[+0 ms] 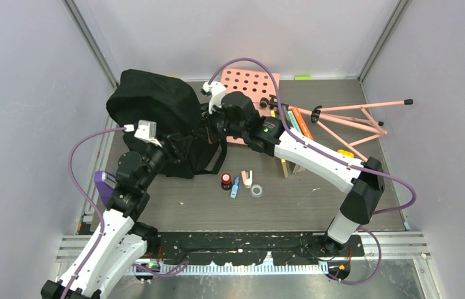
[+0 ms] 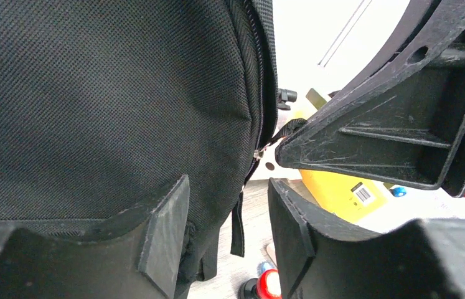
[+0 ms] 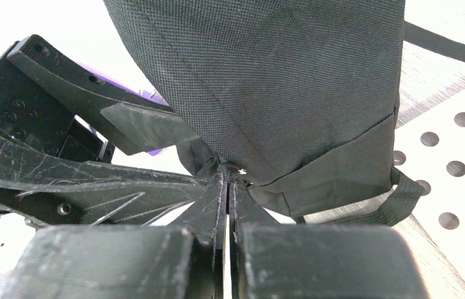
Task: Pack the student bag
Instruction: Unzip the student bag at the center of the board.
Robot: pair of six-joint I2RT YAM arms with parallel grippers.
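The student bag (image 1: 155,109) is a large black fabric backpack at the back left of the table. My right gripper (image 1: 208,123) is shut on a fold of fabric at the bag's lower edge, close to a small metal glint; the right wrist view shows its jaws (image 3: 228,180) pressed together on the bag (image 3: 267,81). My left gripper (image 1: 177,146) is open at the bag's near side. In the left wrist view (image 2: 226,205) the bag (image 2: 105,99) bulges against the left pad and a black strap (image 2: 238,230) hangs between the jaws.
A red-and-black stamp (image 1: 226,181), a blue item (image 1: 234,187), a pink item (image 1: 247,179) and a tape roll (image 1: 256,190) lie in front of the bag. A pink pegboard (image 1: 251,84), books (image 1: 298,121) and a pink folding stand (image 1: 354,118) are at the back right. A purple object (image 1: 101,185) lies at the left.
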